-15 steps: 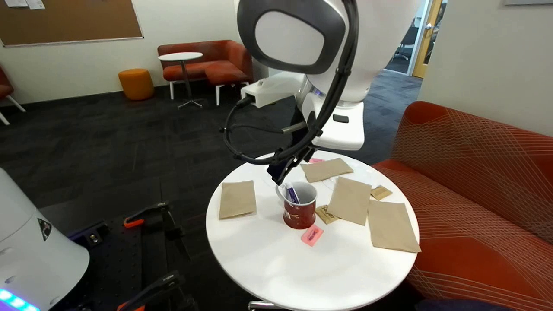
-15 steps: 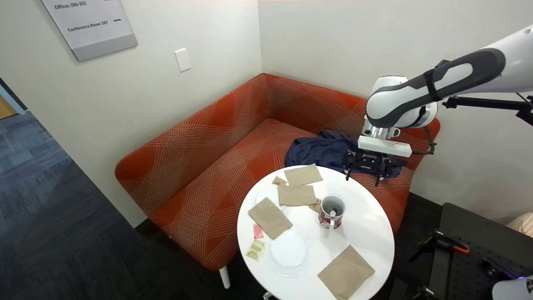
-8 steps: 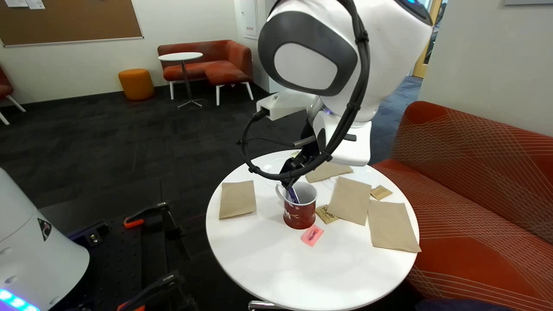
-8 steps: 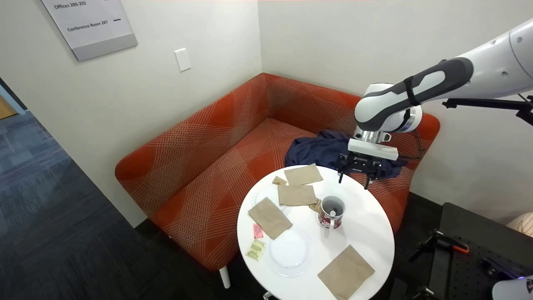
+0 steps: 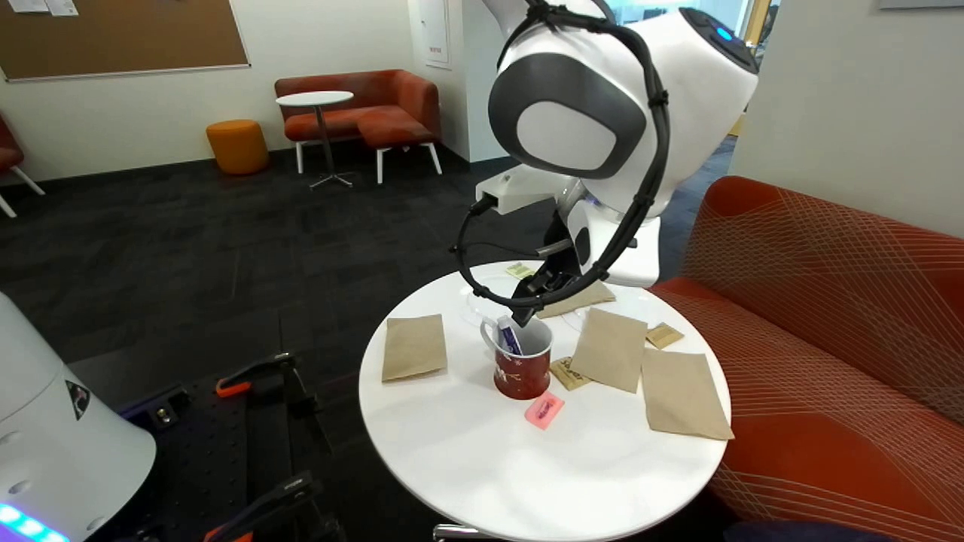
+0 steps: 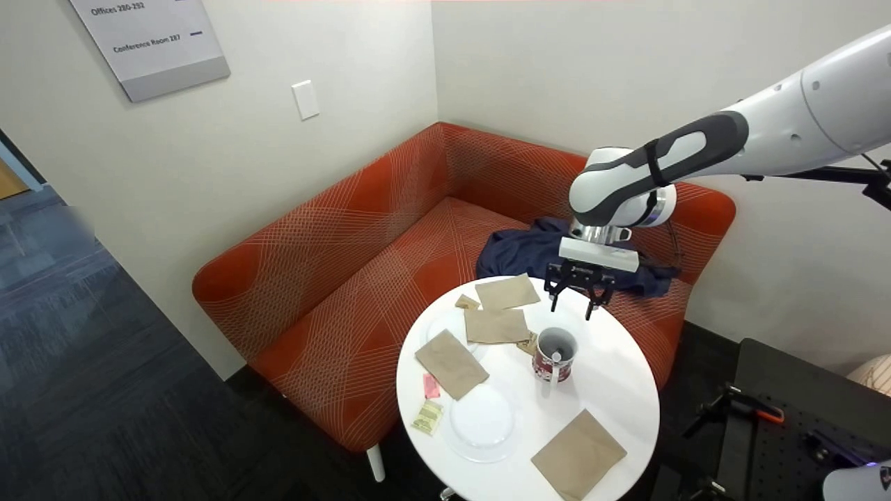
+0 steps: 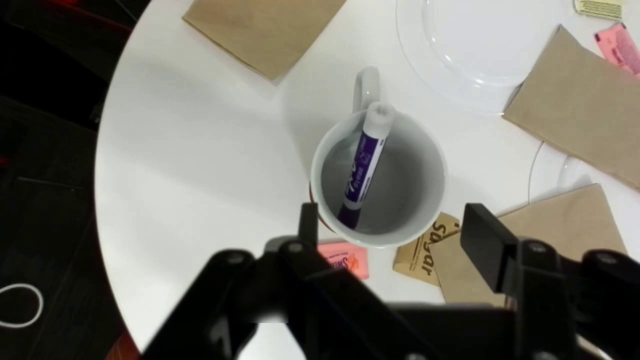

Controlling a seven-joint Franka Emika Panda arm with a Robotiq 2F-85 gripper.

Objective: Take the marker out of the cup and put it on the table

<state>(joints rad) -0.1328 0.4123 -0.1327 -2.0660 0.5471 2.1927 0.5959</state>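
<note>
Your pincer (image 6: 571, 312) is hovering near the mug (image 5: 522, 378), fingers (image 7: 486, 246) standing wide apart — the marker (image 7: 365, 162) is leaning inside.

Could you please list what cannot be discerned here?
In an exterior view: slim purple marker, lower end hidden by dark red mug.
In the wrist view: flat pink paper packet, partly hidden by the jaws.
In an exterior view: white wall sign, top cut off by the edge.

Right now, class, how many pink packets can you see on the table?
2 in the wrist view: one pink packet beside the mug, another pink packet near the yellow packet. More could be hidden beneath brown napkins.
</note>
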